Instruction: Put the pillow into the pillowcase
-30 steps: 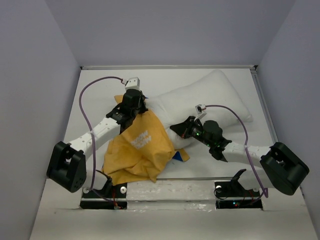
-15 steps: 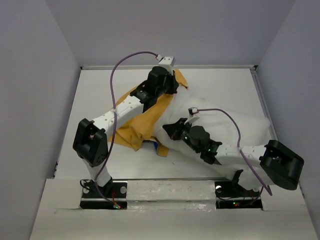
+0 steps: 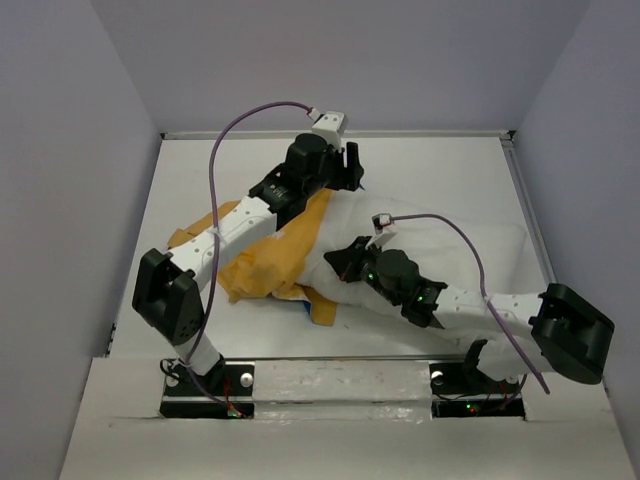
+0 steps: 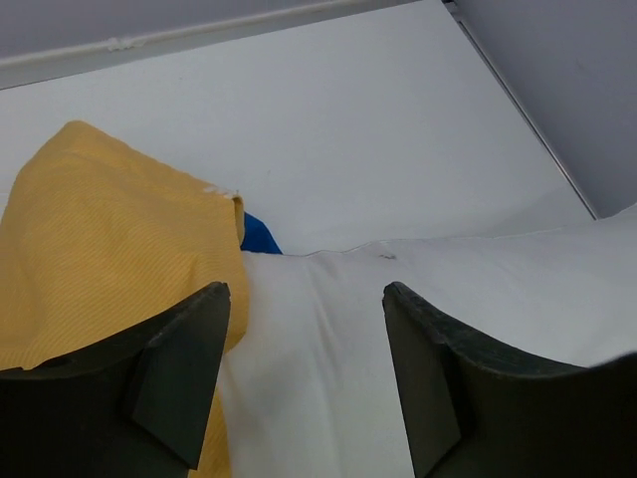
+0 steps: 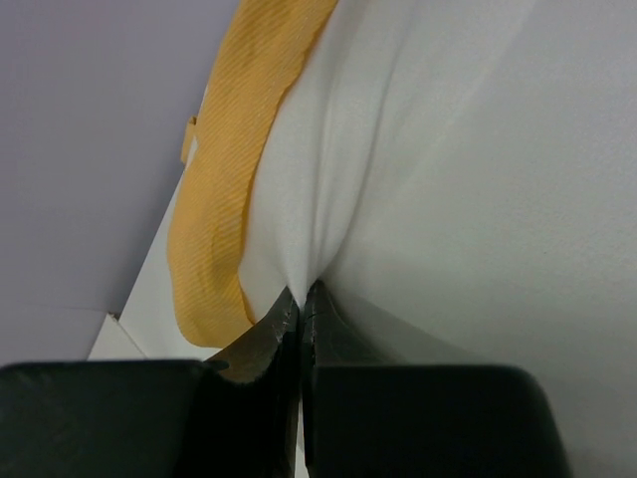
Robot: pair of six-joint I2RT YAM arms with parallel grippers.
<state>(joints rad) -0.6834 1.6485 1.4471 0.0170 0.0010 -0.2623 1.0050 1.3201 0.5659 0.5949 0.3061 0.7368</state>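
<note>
Looking down, top external: the pillow lies across the right half of the table. The yellow pillowcase bunches against its left end and trails to the near left.
Arms, same view: the left gripper is over the pillow's far-left corner and the right gripper is at its near-left end. Neither's finger gap can be read here.
Left wrist: the left gripper is spread wide and grasps nothing. It is above the join of pillowcase and pillow, where a patch of the case's blue side shows.
Right wrist: the right gripper is clenched on a pinched fold of the pillow. The pillowcase rim runs just left of it.
Edges: the pillow's right end nears the table's right rim.
Open room: bare tabletop stretches beyond the left gripper to the far wall.
</note>
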